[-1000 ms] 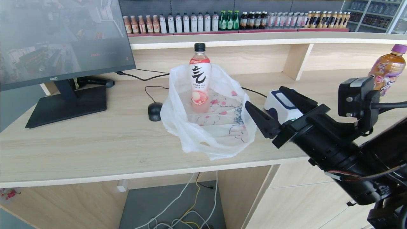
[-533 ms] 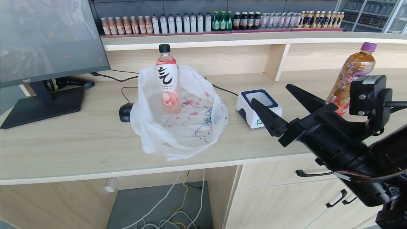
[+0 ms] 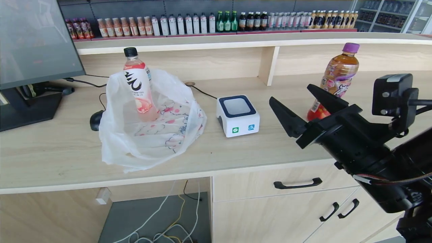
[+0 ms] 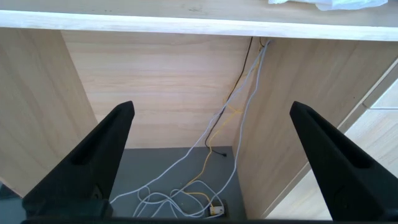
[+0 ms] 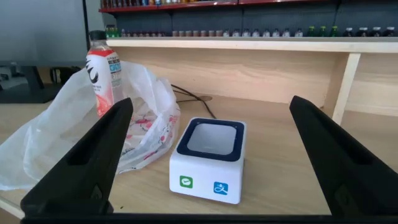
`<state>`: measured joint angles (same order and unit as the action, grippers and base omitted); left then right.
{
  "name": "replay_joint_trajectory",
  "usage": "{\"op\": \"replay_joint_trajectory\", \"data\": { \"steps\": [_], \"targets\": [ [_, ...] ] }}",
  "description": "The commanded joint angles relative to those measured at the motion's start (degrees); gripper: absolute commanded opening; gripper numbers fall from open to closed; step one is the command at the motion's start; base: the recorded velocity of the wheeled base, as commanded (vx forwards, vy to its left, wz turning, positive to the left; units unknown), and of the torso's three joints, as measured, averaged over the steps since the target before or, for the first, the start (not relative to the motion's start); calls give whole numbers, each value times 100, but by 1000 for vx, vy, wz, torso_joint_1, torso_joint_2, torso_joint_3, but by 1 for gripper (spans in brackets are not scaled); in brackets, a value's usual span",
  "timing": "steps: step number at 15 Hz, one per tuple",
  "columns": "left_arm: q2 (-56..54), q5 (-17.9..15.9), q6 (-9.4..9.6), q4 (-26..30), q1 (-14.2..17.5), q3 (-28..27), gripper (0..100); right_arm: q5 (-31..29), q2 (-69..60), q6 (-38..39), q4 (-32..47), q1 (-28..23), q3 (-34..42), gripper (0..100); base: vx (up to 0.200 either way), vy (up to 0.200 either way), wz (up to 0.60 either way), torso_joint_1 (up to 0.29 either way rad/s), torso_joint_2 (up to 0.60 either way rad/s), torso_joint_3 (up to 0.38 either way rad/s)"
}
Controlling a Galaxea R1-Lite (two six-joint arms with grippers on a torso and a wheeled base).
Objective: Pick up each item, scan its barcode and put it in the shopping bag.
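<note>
Right gripper (image 3: 289, 92) hovering, jaws spread and empty, near purple-capped bottle (image 3: 338, 72). Best closing squarely round its body, keeping it upright for scanner (image 3: 238, 114). Left gripper (image 4: 211, 109) jaws hanging open too.

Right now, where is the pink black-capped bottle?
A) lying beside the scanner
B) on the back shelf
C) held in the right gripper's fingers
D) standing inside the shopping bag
D: the pink bottle stands upright inside the shopping bag, and the right gripper is open and empty.

Bag (image 3: 148, 141) holding a bottle (image 3: 137, 87) left of scanner (image 3: 238, 114), second bottle (image 3: 335, 76) right
</note>
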<state>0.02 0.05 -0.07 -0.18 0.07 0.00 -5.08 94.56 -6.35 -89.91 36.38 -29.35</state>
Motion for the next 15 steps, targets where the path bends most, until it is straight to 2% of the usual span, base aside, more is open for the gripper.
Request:
{"op": "replay_joint_trajectory", "data": {
  "steps": [1,10,12,15],
  "targets": [
    [-2,4,-1,1,1,0,100,-1,27,-6,-9,1,0,100,0,-200,0,2,-2,2],
    [-2,4,25,1,-7,0,100,-37,-26,-15,-9,1,44,100,0,-200,0,3,4,2],
    [-2,4,25,1,1,0,100,-423,-8,-24,87,-8,-18,100,0,0,0,0,0,0],
    [-2,4,25,1,1,0,100,-520,-149,2,1379,-184,-615,100,0,0,0,0,0,0]
  ]
}}
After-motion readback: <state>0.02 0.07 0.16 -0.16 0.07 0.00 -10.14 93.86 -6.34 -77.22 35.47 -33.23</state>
